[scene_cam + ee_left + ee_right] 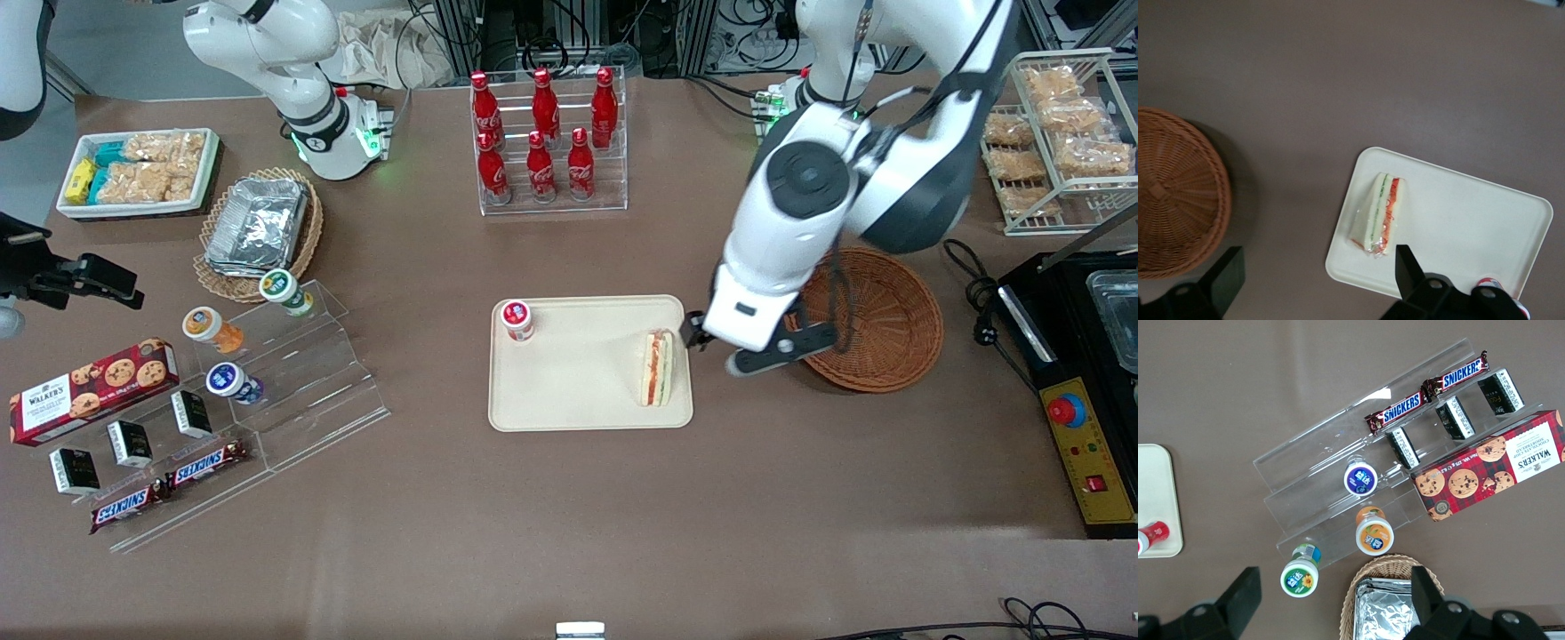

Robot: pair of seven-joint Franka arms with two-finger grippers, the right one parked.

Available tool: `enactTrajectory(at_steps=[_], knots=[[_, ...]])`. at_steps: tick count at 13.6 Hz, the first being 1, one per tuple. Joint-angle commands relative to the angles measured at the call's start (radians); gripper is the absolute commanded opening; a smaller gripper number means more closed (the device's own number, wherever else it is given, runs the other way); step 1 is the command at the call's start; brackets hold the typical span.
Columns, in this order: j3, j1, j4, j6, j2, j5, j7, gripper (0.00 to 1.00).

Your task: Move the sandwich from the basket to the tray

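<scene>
So the main job looks basically done. The sandwich (pixel 657 368) is lying on the beige tray (pixel 578 391), right up against the rim at the working arm's end, and nothing is touching it. Also on the tray, in the corner toward the parked arm's end and farther from the front camera, is a small red-capped bottle (pixel 516 319) standing upright. Moving across, the gripper (pixel 711 348) hangs in the air between the tray's edge and the reddish-brown wicker basket (pixel 880 320), with its fingers spread wide and nothing between them. The basket is empty as far as I can see, though the arm covers part of it from the front. My read: the drop is finished and all that's left is for the arm to pull clear, if even that.

What the views add to each other: the front view gives the whole bench (pixel 569 516) layout but the arm's body blocks the fingers pretty badly there. The left wrist view is the one that settles it. You see both dark fingers (pixel 1405 267) set well apart, and the sandwich (pixel 1381 213) sitting free on the tray (pixel 1471 220) with its green and orange-red layers facing up, plus the open weave of the basket (pixel 1175 193) with nothing in it.
</scene>
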Motion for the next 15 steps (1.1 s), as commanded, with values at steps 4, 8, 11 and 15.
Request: enactTrajectory(at_steps=[4,8,11,15], knots=[[0.226,0.0,-0.136,-0.083,-0.215,-0.095,0.397,1.0],[0.392,0.002,-0.219,-0.132,-0.344,-0.095,0.659,1.0],[0.452,0.052,-0.277,-0.141,-0.419,-0.096,0.782,1.0],[0.445,0.065,-0.179,-0.204,-0.392,-0.099,0.787,1.0]])
